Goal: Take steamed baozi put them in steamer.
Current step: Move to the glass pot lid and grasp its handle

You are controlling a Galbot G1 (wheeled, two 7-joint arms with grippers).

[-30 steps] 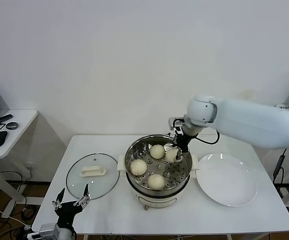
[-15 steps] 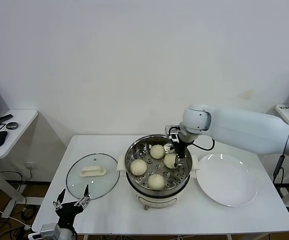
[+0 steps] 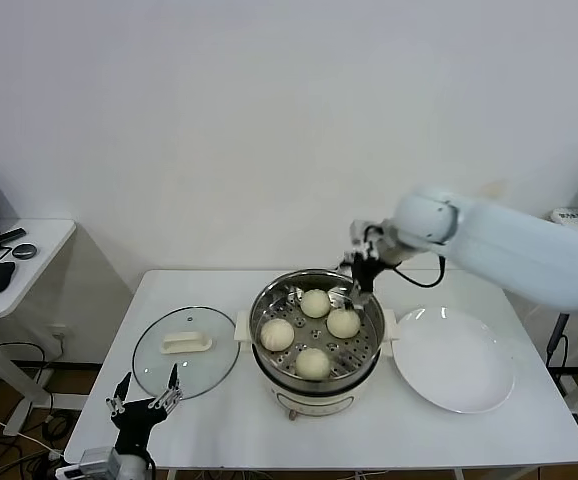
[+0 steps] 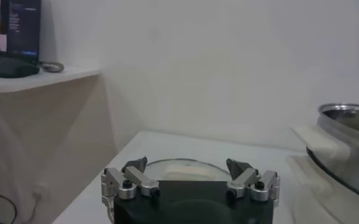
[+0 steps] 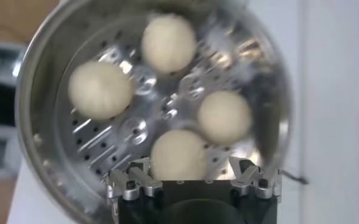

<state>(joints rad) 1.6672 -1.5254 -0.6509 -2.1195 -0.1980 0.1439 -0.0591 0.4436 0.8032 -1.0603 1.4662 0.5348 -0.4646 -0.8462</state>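
The steamer stands mid-table, a shiny steel pot on a cream base. Several cream-white baozi lie on its perforated tray, among them one at the back, one at the right and one at the front. My right gripper hovers open and empty above the steamer's back right rim. In the right wrist view the gripper is above the baozi and the tray. My left gripper is parked open, low at the front left, and it shows in the left wrist view.
A flat glass lid with a white handle lies left of the steamer. A white round plate lies to its right with nothing on it. A small side table stands at far left. The steamer's rim shows in the left wrist view.
My right gripper has let go of the baozi at the right side of the tray and has lifted up and back. The left arm has not moved.
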